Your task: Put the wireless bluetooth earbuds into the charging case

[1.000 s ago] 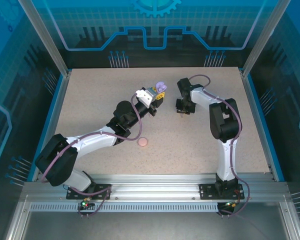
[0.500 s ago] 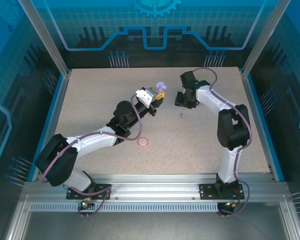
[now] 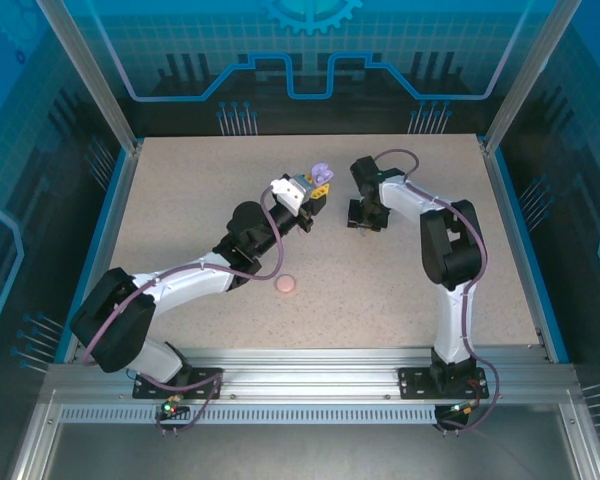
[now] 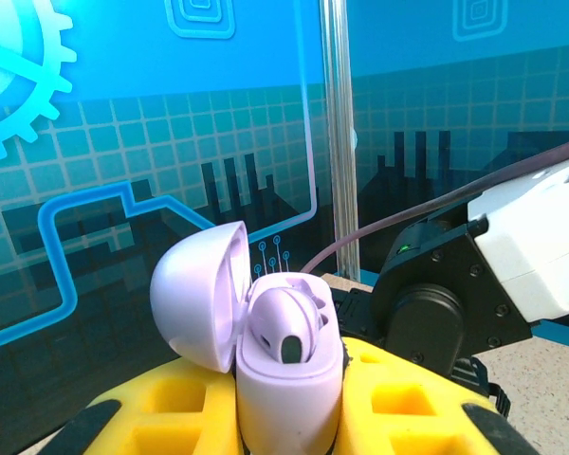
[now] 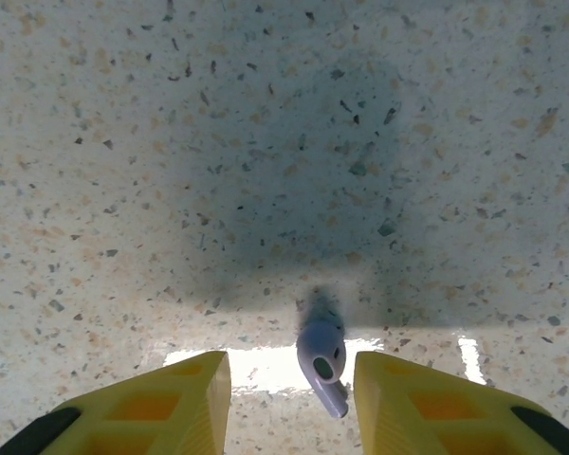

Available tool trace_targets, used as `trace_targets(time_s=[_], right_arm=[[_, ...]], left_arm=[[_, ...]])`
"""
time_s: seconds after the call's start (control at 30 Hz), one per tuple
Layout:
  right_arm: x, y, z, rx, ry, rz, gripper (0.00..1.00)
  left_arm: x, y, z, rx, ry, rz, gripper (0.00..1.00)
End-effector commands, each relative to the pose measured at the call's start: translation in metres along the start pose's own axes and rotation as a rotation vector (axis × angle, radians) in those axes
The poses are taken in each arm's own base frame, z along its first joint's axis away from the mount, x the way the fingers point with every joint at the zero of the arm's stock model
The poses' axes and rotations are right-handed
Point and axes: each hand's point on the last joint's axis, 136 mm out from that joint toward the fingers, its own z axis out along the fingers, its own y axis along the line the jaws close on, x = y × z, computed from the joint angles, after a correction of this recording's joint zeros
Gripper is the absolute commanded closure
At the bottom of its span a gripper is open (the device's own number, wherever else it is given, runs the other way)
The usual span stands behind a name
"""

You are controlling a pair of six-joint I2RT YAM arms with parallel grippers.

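Observation:
My left gripper (image 3: 315, 192) is shut on a pale purple charging case (image 4: 284, 379), held upright off the table with its lid (image 4: 194, 294) swung open to the left. One purple earbud (image 4: 286, 327) sits in the case. In the top view the case (image 3: 321, 174) shows at the table's middle back. A second purple earbud (image 5: 322, 365) lies on the speckled table between the yellow fingers (image 5: 171, 398) of my right gripper (image 5: 292, 398). That gripper is open, and neither finger touches the bud. It hangs low over the table (image 3: 365, 220), just right of the case.
A round pink case (image 3: 287, 284) lies closed on the table, in front of the left forearm. The speckled table (image 3: 180, 220) is fenced by blue rails and posts at its edges. The right arm's wrist stands close to the held case.
The right gripper opened and left the purple earbud on the table. It pulled back toward the far edge, then came down again with its fingers on either side of the bud. The left arm held still.

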Motion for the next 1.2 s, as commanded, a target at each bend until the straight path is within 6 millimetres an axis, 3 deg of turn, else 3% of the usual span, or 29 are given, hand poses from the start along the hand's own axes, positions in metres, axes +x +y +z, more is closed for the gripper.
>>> trace_targets(time_s=[0.0, 0.37, 1.17], right_arm=[[-0.001, 0.001, 0.004, 0.031, 0.008, 0.001, 0.61], [0.001, -0.002, 0.015, 0.052, 0.03, -0.005, 0.66], [0.005, -0.002, 0.016, 0.042, 0.035, -0.019, 0.82]], left_arm=[[-0.021, 0.006, -0.003, -0.021, -0.059, -0.003, 1.0], [-0.02, 0.006, -0.004, -0.024, -0.06, -0.004, 1.0], [-0.022, 0.006, -0.004, -0.023, -0.066, -0.007, 1.0]])
